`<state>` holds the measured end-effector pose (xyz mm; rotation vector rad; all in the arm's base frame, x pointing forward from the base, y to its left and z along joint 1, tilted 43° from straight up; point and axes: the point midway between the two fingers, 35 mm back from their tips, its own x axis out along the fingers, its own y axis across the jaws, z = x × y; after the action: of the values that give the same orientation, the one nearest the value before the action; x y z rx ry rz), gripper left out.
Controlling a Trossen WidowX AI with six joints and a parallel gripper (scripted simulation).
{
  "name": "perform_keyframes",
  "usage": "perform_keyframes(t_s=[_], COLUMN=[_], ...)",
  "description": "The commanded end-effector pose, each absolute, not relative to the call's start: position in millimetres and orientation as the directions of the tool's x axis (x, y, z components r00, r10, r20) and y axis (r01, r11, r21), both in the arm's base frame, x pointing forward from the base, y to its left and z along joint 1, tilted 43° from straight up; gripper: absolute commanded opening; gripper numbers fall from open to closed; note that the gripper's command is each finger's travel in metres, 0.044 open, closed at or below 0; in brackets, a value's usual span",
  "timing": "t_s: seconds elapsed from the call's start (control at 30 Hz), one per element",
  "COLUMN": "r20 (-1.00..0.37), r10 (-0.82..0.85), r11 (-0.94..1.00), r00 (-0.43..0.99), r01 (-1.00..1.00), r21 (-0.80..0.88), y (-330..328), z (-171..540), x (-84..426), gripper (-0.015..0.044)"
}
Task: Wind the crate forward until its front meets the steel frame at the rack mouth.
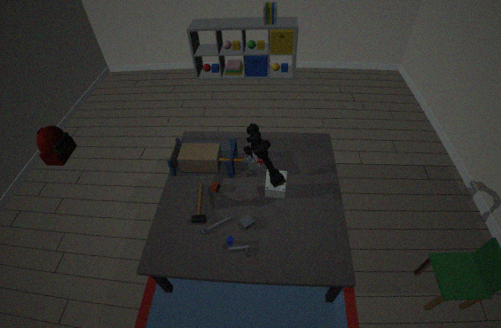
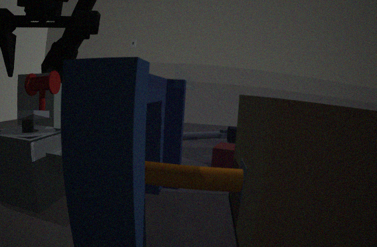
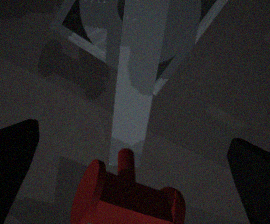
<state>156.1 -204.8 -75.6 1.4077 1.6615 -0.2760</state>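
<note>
The tan crate (image 1: 199,158) (image 2: 311,167) sits flat in the rack, with a gap between its front and the blue frame (image 1: 230,166) (image 2: 102,133) at the mouth. An orange rod (image 1: 225,160) (image 2: 194,175) runs from the crate through the frame toward the winch (image 1: 251,164) (image 2: 14,157). The winch handle lies across the winch top, its grey arm (image 3: 131,110) ending in an upright red knob (image 1: 260,161) (image 2: 42,83) (image 3: 131,202). Whether its key is fully down is hidden. My gripper (image 3: 136,139) is open and empty above the knob, fingers wide on either side in the wrist view.
A mallet (image 1: 199,199), a wrench (image 1: 217,224), a grey block (image 1: 246,222), a blue piece (image 1: 230,240), a small grey tool (image 1: 238,247) and an orange-red block (image 1: 215,186) (image 2: 223,155) lie on the bench. The white arm base (image 1: 276,191) stands right of the winch.
</note>
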Motion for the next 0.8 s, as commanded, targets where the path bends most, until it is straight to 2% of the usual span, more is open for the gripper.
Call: perform_keyframes(t_s=[0.0,0.77], r20=[-0.748,-0.747], r10=[0.659,0.660], r11=[0.317,0.317], r00=[0.079,0.080], r01=[0.872,0.872], r21=[0.372,0.374], y=[-198.3,-162.0], z=[-86.9,-127.1], x=[158.1,162.4], gripper=[0.0440,0.0440])
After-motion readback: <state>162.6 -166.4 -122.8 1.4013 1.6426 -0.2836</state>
